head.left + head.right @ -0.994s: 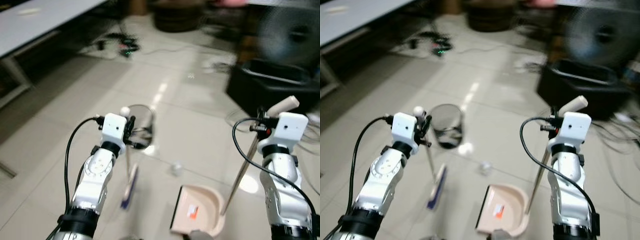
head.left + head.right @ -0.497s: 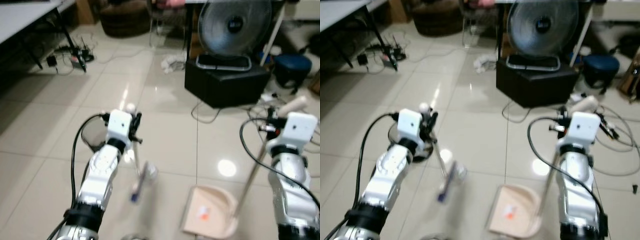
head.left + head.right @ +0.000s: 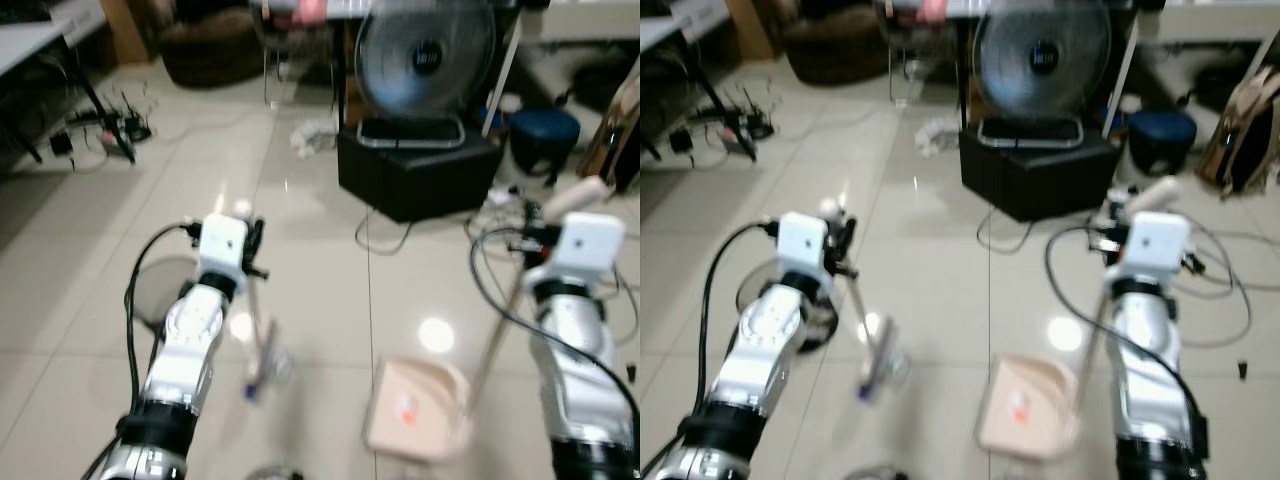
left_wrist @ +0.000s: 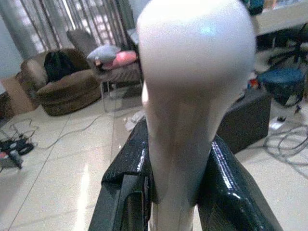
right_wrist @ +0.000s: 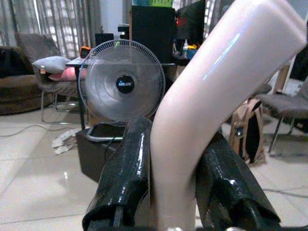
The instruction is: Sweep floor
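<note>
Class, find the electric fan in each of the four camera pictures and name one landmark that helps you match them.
Left eye view: fan at top centre, on the black box.
Right eye view: fan at top centre, on the same box.
Left wrist view: not in it.
Right wrist view: fan left of centre, behind the dustpan handle.
Shared landmark: the black box.

Pale pink dustpan [image 3: 412, 412], white-handled broom [image 3: 262, 352] with blue bristles, grey fan [image 3: 425, 58], black box [image 3: 415, 170], beige tiles [image 3: 300, 260].
</note>
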Robot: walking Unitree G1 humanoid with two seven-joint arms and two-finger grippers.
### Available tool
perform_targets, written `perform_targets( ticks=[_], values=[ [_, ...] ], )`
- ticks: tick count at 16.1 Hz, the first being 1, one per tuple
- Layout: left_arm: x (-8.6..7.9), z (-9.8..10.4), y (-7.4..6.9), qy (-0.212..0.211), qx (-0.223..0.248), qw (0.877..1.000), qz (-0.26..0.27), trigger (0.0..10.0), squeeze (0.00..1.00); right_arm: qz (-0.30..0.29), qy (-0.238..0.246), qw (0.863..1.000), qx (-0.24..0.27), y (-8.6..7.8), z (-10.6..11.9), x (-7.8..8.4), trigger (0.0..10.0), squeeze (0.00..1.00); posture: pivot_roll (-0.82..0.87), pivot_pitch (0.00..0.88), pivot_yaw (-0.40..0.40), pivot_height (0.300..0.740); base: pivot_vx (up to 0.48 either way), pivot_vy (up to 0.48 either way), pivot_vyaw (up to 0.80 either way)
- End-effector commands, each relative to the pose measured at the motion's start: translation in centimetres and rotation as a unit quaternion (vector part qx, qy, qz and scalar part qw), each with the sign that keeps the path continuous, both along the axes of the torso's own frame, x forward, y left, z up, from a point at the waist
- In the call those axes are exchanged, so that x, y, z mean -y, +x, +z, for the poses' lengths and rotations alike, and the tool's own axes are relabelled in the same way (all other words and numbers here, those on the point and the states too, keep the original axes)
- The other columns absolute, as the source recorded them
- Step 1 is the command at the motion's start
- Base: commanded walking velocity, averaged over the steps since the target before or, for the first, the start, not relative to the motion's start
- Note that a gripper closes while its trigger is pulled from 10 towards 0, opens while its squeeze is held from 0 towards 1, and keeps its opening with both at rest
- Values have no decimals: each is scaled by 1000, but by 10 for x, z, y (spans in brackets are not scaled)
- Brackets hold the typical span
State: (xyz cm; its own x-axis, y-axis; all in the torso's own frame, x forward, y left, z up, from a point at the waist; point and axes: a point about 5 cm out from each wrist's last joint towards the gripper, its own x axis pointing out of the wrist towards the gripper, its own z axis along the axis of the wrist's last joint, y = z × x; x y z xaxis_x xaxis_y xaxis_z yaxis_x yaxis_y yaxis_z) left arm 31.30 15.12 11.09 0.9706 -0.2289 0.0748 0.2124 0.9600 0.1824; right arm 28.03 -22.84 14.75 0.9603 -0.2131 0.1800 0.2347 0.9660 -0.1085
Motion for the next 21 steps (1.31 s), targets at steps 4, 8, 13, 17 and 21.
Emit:
perform_targets(
  ticks=[4,8,13,17,21],
  values=[
    [-10,5,-2,16,19,1000,7,10000,0,26,-12,1000,12,3,4,-12,10000,0,-46,22,70,740,351,0,345],
    [-2,5,2,15,14,1000,-6,10000,0,14,-11,1000,25,4,6,-11,10000,0,-50,26,78,740,350,0,200],
    [0,2,2,14,11,1000,-11,10000,0,10,-30,999,21,5,2,-10,10000,0,-39,32,72,740,351,0,0],
    [-1,2,2,8,10,1000,-9,10000,0,15,-26,999,16,9,0,-13,10000,0,-35,34,70,740,347,0,0],
    [-10,-3,1,-16,-2,1000,22,10000,0,14,-20,999,42,13,3,-8,10000,0,-19,75,45,740,0,0,0]
  ],
)
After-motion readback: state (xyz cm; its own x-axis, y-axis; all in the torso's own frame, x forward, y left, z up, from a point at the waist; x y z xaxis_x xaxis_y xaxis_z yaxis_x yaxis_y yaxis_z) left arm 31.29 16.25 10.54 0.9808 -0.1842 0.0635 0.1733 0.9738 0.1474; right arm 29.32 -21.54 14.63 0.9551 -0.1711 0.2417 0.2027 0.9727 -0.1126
